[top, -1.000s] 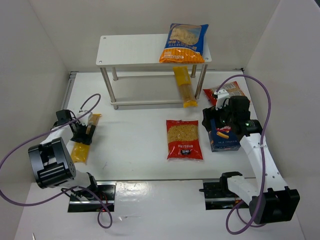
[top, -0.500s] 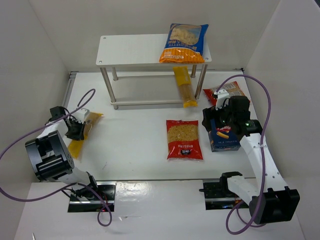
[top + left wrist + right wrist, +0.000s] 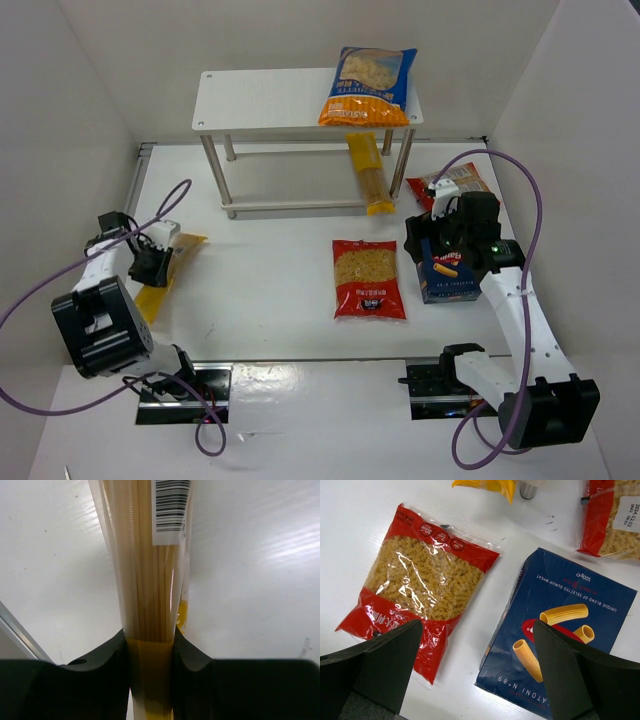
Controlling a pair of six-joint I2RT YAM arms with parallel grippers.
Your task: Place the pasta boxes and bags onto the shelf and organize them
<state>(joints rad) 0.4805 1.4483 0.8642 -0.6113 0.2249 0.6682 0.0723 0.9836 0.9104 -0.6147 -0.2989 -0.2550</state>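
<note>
Yellow spaghetti bag [image 3: 152,297] at left side of table [image 3: 270,290], well apart from shelf [image 3: 270,100]. Long axis diagonal: near end toward arm bases, far end angled right, toward shelf. Left gripper [image 3: 150,645] pinched tight on it about mid-length. Right gripper [image 3: 477,630] spread wide above dark blue box [image 3: 560,630], holding nothing.

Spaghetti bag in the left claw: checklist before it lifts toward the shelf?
1. Left claw shut on spaghetti bag: ok.
2. Grip near the bag's middle: cannot tell.
3. Bare space on shelf top, left of the blue-and-orange bag: ok.
4. Second spaghetti bag tidy on lower tier: not ok, slanted, end seems to pass the front edge.
5. Right claw out of the way, open above box: ok.
</note>
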